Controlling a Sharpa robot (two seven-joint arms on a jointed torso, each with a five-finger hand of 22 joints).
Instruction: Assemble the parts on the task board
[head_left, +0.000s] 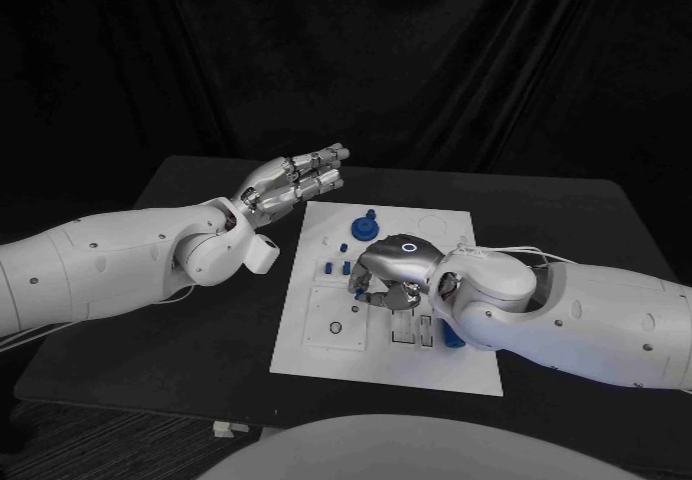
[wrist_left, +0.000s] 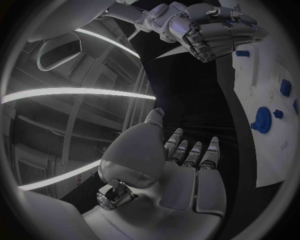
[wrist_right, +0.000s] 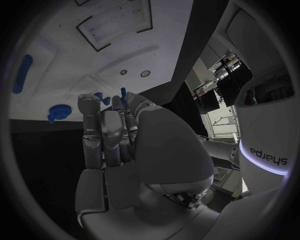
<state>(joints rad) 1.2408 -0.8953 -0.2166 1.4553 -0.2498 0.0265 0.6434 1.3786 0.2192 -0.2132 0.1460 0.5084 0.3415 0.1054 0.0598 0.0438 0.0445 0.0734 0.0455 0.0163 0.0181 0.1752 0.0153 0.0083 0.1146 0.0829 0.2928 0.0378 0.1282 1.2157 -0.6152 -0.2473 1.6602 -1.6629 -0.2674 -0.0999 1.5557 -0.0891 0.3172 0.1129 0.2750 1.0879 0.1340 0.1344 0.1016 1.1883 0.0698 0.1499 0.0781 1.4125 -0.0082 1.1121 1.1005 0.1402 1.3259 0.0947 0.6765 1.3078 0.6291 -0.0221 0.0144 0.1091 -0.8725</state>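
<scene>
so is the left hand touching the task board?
Apart. In the head view the left hand hangs beyond the task board's far left corner, with bare black table between them; the left wrist view shows the same gap.

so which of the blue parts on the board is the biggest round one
The blue gear-like disc at the far end of the task board, beyond the right hand. The other blue parts near it are small pegs, and one near the right forearm is elongated.

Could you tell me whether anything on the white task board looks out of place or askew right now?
Nothing stands out. The white task board lies flat on the black table, small blue parts sit on it, and the right hand is over its middle.
</scene>
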